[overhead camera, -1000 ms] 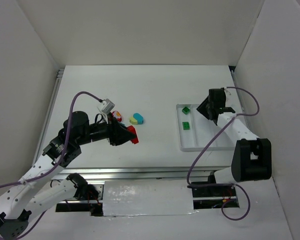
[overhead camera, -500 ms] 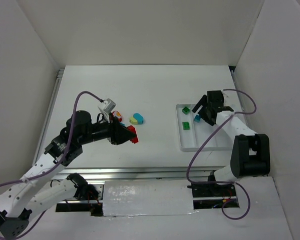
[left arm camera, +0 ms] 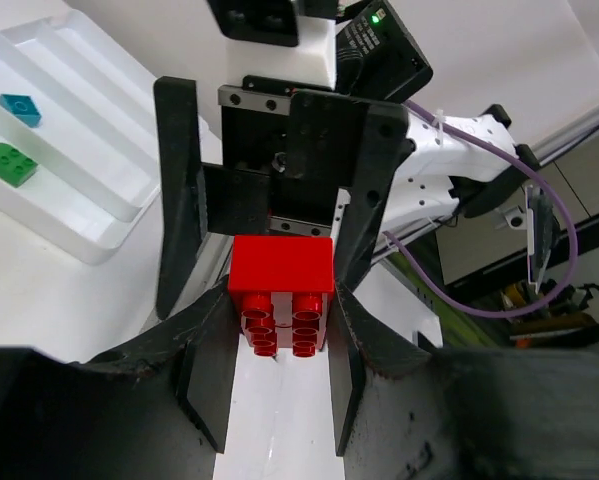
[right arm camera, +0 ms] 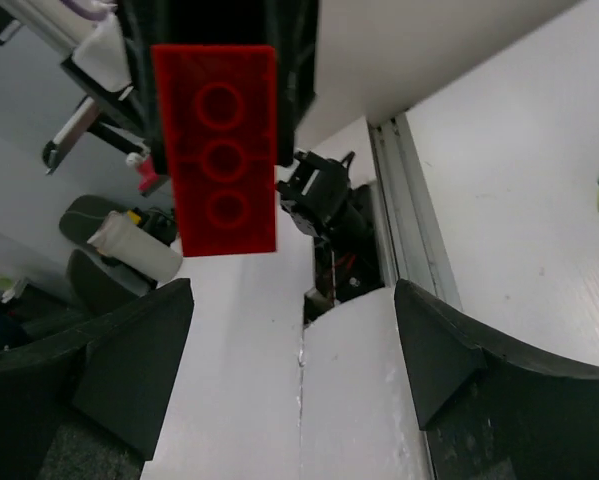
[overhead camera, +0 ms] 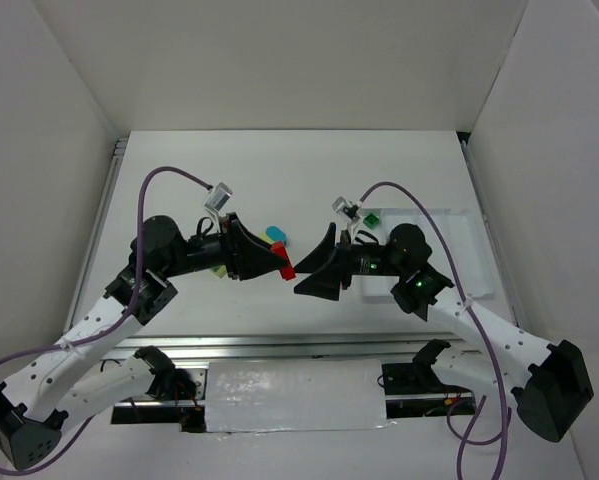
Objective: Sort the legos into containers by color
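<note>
My left gripper is clamped on a red lego, held above the table with its round studs facing my wrist, while my right gripper stands wide apart and empty just before it, left of the white tray.

Setting: robotics lab, benchtop test cell.

Evidence:
- A flat white tabletop is boxed in by plain white panel walls at 9, 12 and 3 o'clock in the overhead view.
- A silver aluminium extrusion rail runs along the 6 o'clock edge, and two white-and-black jointed robot arms are mounted there.
- Loose purple cables loop over both arms.
- A small green status light is lit on one wrist unit.
- Outside the enclosure, at 3 o'clock in the left wrist view, stands grey furniture, too blurred to name.
</note>
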`<state>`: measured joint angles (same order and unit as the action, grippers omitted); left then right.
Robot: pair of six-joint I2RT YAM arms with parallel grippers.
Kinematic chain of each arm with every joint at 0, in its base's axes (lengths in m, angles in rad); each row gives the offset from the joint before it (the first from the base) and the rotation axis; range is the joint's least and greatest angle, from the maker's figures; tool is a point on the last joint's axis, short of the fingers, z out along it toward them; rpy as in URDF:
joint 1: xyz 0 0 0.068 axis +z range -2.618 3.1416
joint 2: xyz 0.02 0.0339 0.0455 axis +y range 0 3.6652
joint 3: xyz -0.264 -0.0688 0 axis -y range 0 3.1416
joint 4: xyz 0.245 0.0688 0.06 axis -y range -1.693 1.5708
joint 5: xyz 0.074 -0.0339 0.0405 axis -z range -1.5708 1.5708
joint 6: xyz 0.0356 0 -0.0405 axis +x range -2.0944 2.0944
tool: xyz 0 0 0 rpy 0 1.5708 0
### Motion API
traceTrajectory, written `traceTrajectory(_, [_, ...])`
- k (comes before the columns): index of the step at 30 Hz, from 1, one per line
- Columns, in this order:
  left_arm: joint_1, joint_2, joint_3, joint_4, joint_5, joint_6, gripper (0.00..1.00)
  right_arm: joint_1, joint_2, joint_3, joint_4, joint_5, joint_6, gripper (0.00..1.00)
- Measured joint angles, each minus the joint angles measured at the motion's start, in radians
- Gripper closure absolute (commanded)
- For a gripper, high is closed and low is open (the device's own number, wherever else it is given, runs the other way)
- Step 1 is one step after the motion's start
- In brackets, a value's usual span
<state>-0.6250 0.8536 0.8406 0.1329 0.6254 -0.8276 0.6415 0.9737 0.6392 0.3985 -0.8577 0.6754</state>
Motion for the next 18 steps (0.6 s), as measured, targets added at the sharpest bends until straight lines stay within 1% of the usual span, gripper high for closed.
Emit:
traceTrajectory(1, [0.000,0.002,-0.006,0.017,0.008,-0.015,1.00,0.014,-0.012,-0.014,0.047,0.000,0.021,0.13])
traceTrajectory(3, [0.000,0.002,-0.023,0.052,0.028,-0.040,1.00,0.032,-0.018,-0.029,0.130,0.001,0.058,0.20])
traceTrajectory(8, [0.000,0.002,-0.039,0.081,0.051,-0.067,1.00,0.076,0.006,-0.024,0.251,0.004,0.109,0.25])
traceTrajectory(9, [0.000,0.001,-0.043,0.085,0.053,-0.069,1.00,0.089,0.018,-0.020,0.265,0.005,0.114,0.28])
traceTrajectory(10, [0.000,0.000,-0.045,0.088,0.054,-0.069,1.00,0.099,0.028,-0.016,0.275,0.007,0.117,0.34])
traceTrajectory(12, [0.000,0.000,-0.048,0.092,0.058,-0.069,1.00,0.114,0.050,-0.007,0.292,0.010,0.127,0.42])
traceTrajectory(14, [0.000,-0.001,-0.050,0.092,0.060,-0.068,1.00,0.124,0.066,0.002,0.299,0.013,0.130,0.59])
traceTrajectory(15, [0.000,-0.001,-0.050,0.093,0.063,-0.069,1.00,0.127,0.072,0.006,0.300,0.016,0.135,0.70])
traceTrajectory(16, [0.000,-0.004,-0.050,0.096,0.062,-0.061,1.00,0.127,0.076,0.007,0.300,0.019,0.142,0.99])
traceTrajectory(17, [0.000,-0.009,-0.050,0.092,0.058,-0.056,1.00,0.128,0.080,0.009,0.298,0.021,0.151,1.00])
traceTrajectory(18, [0.000,-0.013,-0.051,0.085,0.056,-0.053,0.94,0.129,0.082,0.012,0.298,0.023,0.148,1.00])
